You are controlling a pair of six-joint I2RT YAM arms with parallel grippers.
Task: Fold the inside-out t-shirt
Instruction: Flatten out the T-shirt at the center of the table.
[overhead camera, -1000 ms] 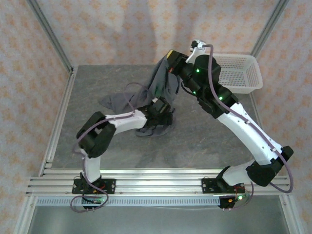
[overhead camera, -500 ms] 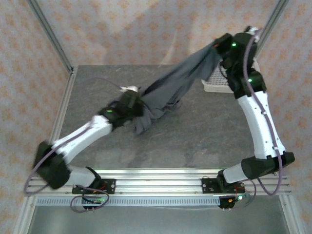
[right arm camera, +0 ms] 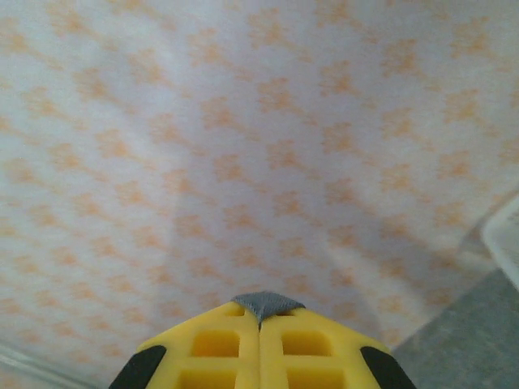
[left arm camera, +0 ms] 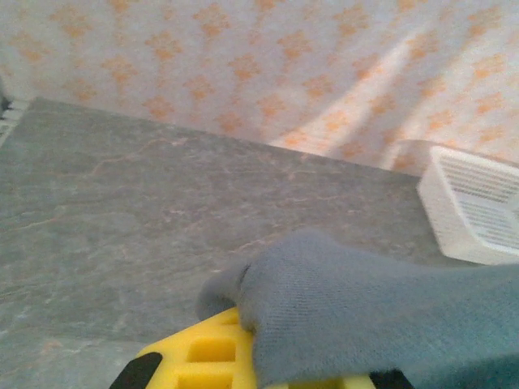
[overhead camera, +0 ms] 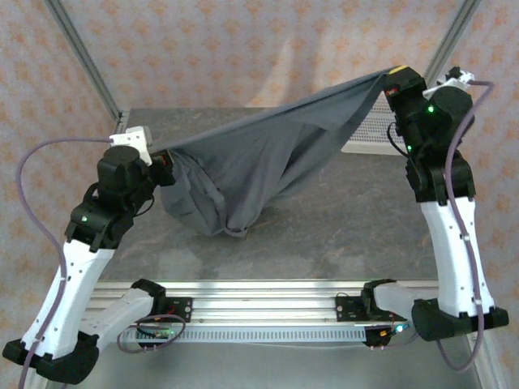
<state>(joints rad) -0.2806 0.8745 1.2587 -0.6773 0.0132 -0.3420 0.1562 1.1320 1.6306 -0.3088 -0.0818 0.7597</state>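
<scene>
Tension is the thing to manage at this step. On the left, the left gripper is clamped on one edge of the inside-out t-shirt, well up in the air and near the left side of the table. Its wrist view shows grey cloth bunched over a yellow finger. From there the shirt runs up to the right as a taut top edge. The body hangs below in a deep pouch, and I cannot tell whether its lowest fold touches the table or hangs just above it. On the right, the right gripper is raised high, its jaws pressed together on a small tab of fabric, above the white mesh basket.

The step looks like spreading the shirt in the air so it can be laid flat. To do it well, I would bring the two grips level, since the right one sits much higher. Pull apart only until the top edge is straight, because the right pinch looks thin and could slip. Then lower the shirt so the hanging part drags out smooth, clear of the basket.
</scene>
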